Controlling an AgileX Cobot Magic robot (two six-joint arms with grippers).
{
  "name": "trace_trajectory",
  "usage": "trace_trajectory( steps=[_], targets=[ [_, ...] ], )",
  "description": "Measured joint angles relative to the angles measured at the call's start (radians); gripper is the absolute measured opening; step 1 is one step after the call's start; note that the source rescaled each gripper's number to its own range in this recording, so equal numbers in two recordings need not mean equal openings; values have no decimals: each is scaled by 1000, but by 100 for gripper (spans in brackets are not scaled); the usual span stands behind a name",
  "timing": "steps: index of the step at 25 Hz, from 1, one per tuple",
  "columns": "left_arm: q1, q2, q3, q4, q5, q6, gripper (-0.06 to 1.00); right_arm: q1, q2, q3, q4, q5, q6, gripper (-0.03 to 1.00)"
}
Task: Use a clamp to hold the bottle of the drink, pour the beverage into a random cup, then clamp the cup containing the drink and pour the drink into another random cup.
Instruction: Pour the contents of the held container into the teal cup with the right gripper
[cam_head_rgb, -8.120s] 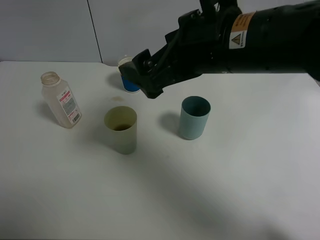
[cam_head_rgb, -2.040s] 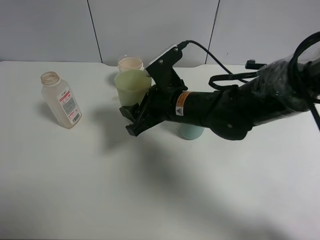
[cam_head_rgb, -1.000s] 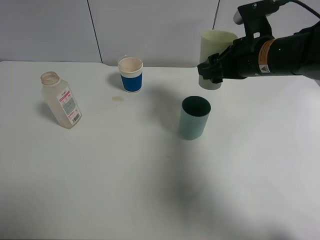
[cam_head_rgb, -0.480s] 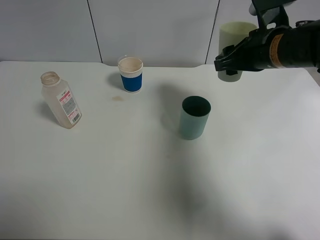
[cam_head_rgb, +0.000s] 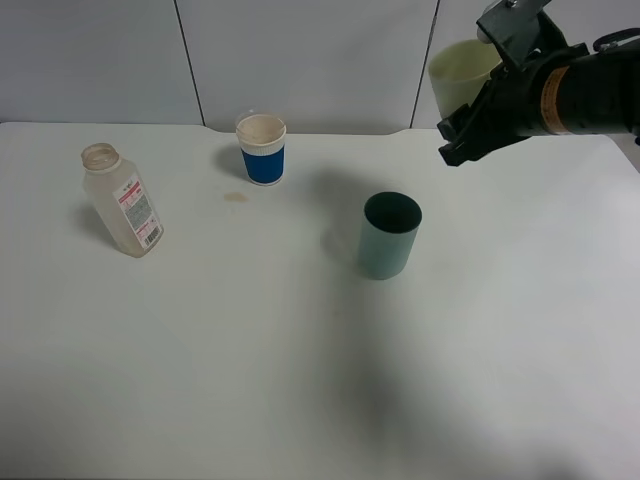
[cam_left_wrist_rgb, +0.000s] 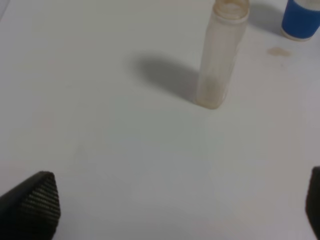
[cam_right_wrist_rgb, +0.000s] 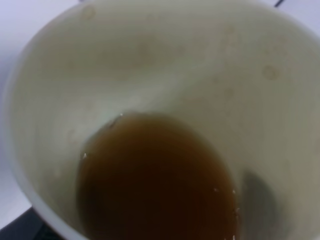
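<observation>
As the pale green cup tips from upright inside half a second, the right claw pinches it aloft at 1 o'clock of the teal cup on the desk; the second pour looks imminent. Left wrist: the left claw is spread, idle, the uncapped bottle standing ahead. Right wrist: brown drink sits inside the cup, unspilled.

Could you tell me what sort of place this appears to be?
Probably a robotics lab bench: a white table against plain grey wall panels, and a black robot arm bearing a warning label, holding a pale cup.
</observation>
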Motion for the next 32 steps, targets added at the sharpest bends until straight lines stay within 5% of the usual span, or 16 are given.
trace_trajectory(
  steps=[16, 32],
  targets=[
    [0, 0, 0, 0, 0, 0, 100, 0, 0, 0, -3, -173, -415, 4],
    [0, 0, 0, 0, 0, 0, 100, 7, 0, 0, -15, -114, -648, 4]
  ],
)
